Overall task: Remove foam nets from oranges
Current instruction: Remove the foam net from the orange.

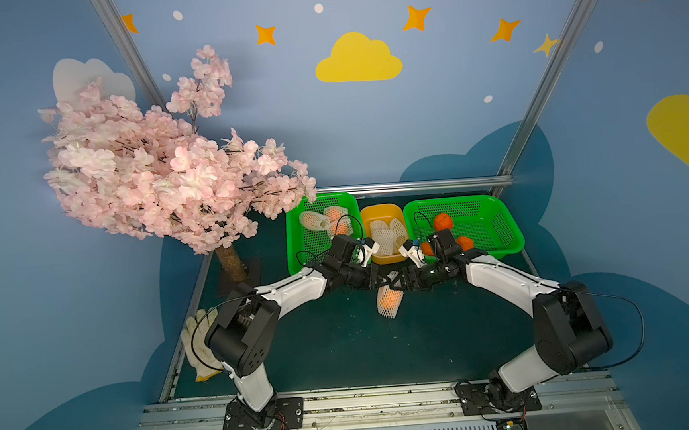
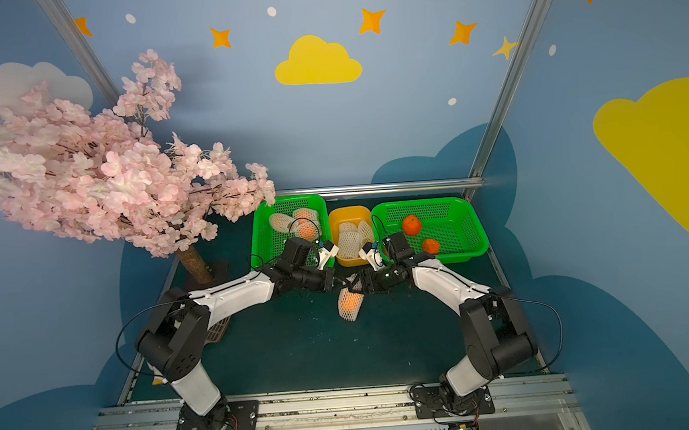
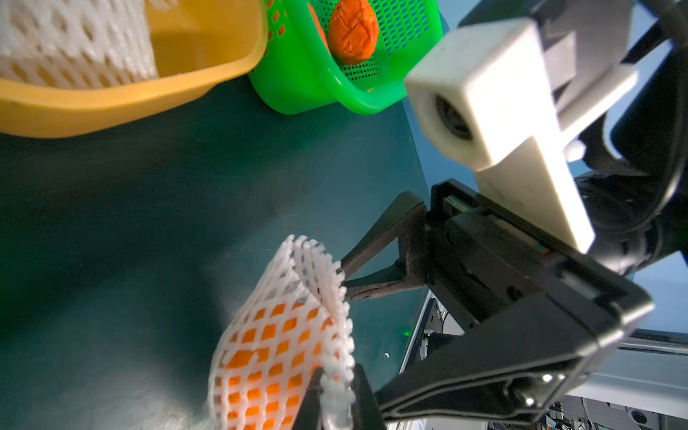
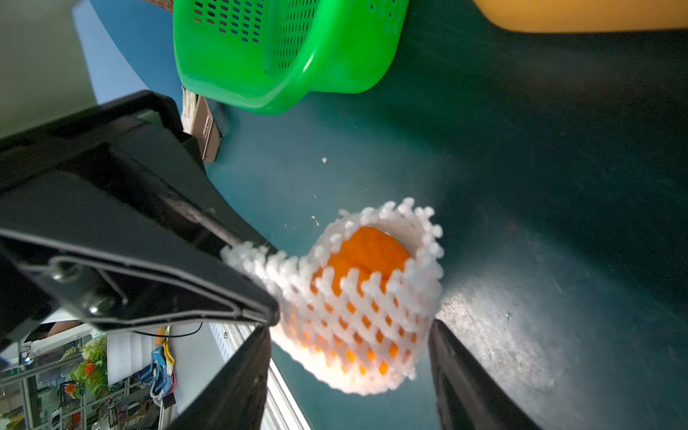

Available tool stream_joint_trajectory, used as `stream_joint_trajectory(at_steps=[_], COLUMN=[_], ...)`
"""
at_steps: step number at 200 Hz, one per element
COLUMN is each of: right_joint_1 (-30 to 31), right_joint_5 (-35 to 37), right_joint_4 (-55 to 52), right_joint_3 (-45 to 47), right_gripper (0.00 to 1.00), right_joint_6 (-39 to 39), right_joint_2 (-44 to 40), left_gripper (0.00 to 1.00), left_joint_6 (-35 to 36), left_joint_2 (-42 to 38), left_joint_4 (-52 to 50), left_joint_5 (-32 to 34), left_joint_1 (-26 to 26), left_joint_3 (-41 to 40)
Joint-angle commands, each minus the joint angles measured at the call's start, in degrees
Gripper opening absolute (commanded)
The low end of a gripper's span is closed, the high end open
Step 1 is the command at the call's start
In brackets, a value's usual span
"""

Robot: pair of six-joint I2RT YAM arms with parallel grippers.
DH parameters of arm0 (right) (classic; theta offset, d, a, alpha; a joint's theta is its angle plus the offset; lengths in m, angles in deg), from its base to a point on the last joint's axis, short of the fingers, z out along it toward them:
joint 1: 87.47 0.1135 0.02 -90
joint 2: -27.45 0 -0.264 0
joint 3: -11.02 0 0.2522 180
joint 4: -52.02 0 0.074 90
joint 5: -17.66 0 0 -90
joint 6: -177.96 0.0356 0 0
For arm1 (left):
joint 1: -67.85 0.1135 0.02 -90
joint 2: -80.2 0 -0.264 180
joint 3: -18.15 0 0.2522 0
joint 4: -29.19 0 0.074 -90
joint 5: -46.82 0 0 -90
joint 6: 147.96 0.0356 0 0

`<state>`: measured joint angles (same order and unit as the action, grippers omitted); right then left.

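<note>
1. Beyond my left gripper [image 1: 387, 280]: blue wall [image 1: 370, 139] with yellow clouds [image 1: 359, 59] and orange stars [image 1: 416, 16].
2. Under it: dark green tabletop [image 1: 344, 349].
3. Far to its left: pink blossom tree [image 1: 157, 171].
4. Beyond my right gripper [image 1: 400, 280]: aluminium post [image 1: 548, 73].

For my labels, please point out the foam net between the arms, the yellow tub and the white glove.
foam net [image 4: 372, 320], right wrist view, mesh side.
yellow tub [image 1: 380, 211], in a top view, far wall.
white glove [image 1: 187, 339], in a top view, knitted middle.

We see a soft white foam net [image 4: 372, 312] and a matt, dark green tabletop [image 4: 521, 167]. The perforated green basket [image 4: 335, 74] and yellow-orange tub [image 3: 111, 108] look like glossy, smooth plastic.
</note>
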<state>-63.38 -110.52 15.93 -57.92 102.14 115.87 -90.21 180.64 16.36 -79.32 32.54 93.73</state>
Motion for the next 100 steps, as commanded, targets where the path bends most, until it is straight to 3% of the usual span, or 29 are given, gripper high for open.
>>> stream_joint_trajectory(at_steps=[1,100], right_joint_1=[-0.10,0.02], right_joint_5=[0.52,-2.42], right_joint_4=[3.08,4.40], right_joint_3=[0.20,-0.18], right_gripper=[0.68,0.60], right_joint_6=[1.47,4.06], right_joint_2=[-0.62,6.24], left_gripper=[0.14,0.14], left_joint_6=[1.95,3.26], left_joint_2=[-1.03,-1.90], left_joint_4=[0.15,5.17], left_joint_5=[0.11,2.40], left_joint_1=[-0.83,-3.70], left_joint_3=[-1.57,-5.96])
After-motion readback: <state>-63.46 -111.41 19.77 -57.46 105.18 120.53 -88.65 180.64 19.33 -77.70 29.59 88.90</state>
